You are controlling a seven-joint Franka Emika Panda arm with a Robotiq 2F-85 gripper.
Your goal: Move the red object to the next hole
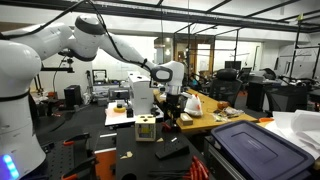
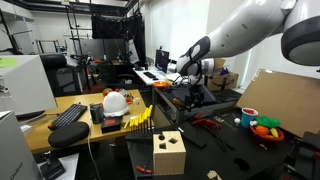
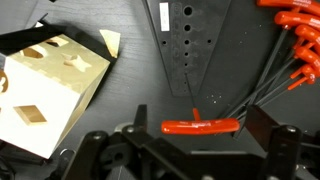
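The red object [image 3: 200,126] is a T-handle hex key standing upright in a black holder [image 3: 190,45] that has rows of small holes. In the wrist view its red handle lies crosswise between my two fingers. My gripper [image 3: 201,117] is open, one finger on each side of the handle and neither touching it. In both exterior views the gripper [image 1: 172,100] [image 2: 193,88] hangs pointing down over the dark table. The key itself is too small to make out there.
More red-handled keys [image 3: 295,30] fan out at the wrist view's upper right. A wooden box with cut-out shapes [image 3: 45,90] [image 1: 147,127] [image 2: 168,152] stands nearby. A blue bin [image 1: 255,150], a fruit bowl [image 2: 265,128] and a keyboard [image 2: 68,113] sit around the table.
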